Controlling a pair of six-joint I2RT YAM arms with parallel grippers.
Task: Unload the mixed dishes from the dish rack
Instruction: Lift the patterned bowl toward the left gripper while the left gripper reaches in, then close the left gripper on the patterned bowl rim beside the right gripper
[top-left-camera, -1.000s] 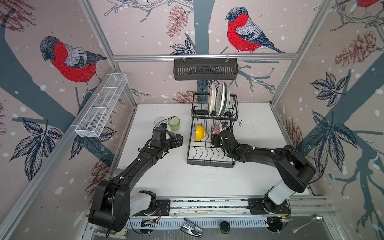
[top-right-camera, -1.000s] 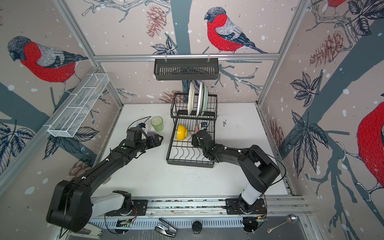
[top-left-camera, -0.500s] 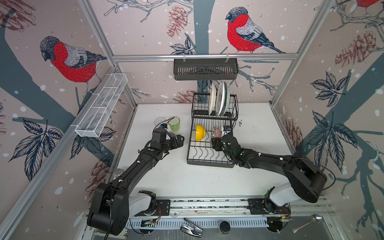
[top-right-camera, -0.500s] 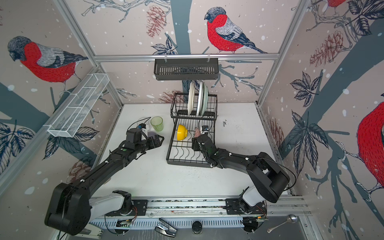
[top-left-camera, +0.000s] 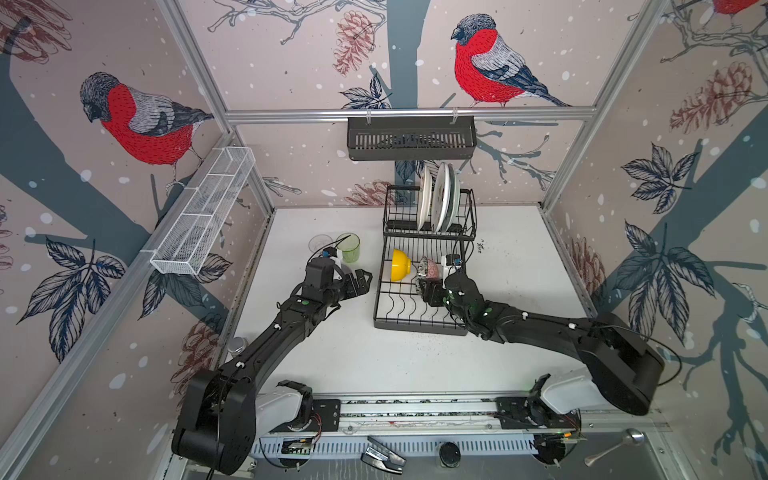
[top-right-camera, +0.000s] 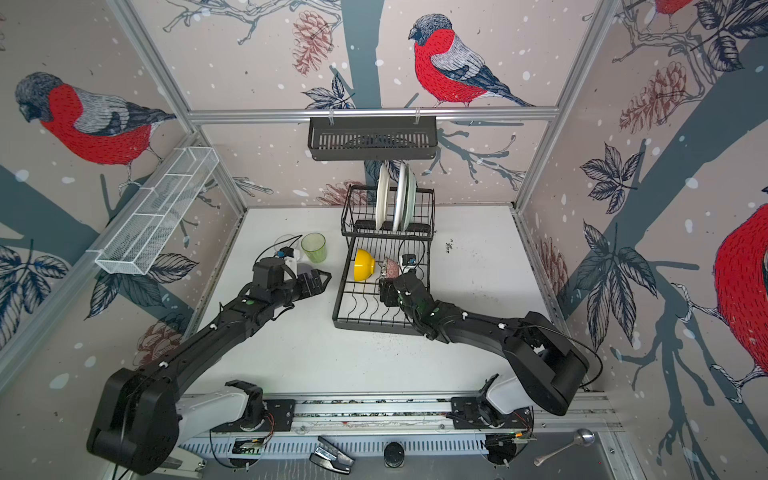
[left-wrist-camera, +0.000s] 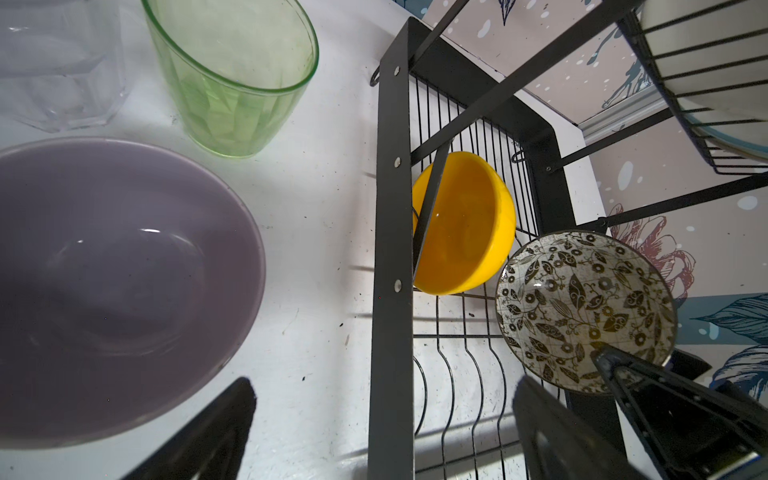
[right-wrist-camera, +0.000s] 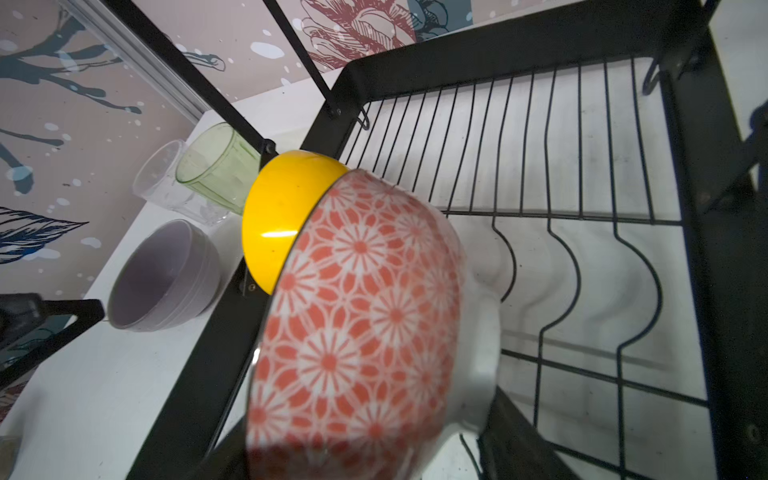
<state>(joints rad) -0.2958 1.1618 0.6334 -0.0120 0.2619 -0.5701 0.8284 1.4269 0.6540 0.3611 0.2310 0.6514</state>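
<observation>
The black wire two-level dish rack (top-left-camera: 415, 328) (top-right-camera: 374, 326) stands at the middle of the white desk (top-left-camera: 519, 270), its raised basket towards the back wall. In that basket two round cream plates (top-left-camera: 424, 199) (top-right-camera: 381, 195) and one pale mint plate (top-left-camera: 455, 201) (top-right-camera: 411, 199) stand upright on edge in the slots, close together.

On the flat tray of wavy wires a glossy yellow bowl (top-left-camera: 401, 264) (top-right-camera: 364, 264) (left-wrist-camera: 465, 224) (right-wrist-camera: 282, 216) stands on its edge, mouth turned towards the left arm. Just beside it is the round ceramic pink-patterned bowl (top-left-camera: 430, 268) (top-right-camera: 390, 268) (right-wrist-camera: 361, 311), also on edge and facing the same way. Its inside (left-wrist-camera: 582, 307) carries a dark leaf print. The two bowls do not touch.

The right end effector (top-left-camera: 428, 284) (top-right-camera: 388, 289) reaches into the tray and grasps the pink-patterned bowl. One finger (left-wrist-camera: 623, 374) lies against the inside near the rim, the other (right-wrist-camera: 519, 436) on the foot side. The bowl fills the lower middle of the right wrist view.

The left end effector (top-left-camera: 359, 278) (top-right-camera: 320, 280) hovers over the desk just left of the rack, released and empty, with its fingers (left-wrist-camera: 224, 419) spread wide.

Three dishes are already out of the rack, upright on the desk to its left: a smooth lilac bowl (left-wrist-camera: 116, 282) (right-wrist-camera: 162, 278) under the left wrist, a pale-green glass tumbler (top-left-camera: 349, 247) (top-right-camera: 314, 247) (left-wrist-camera: 232, 83) just behind it, and a clear glass tumbler (top-left-camera: 319, 242) (top-right-camera: 286, 243) (left-wrist-camera: 58, 75) next to the green one.
</observation>
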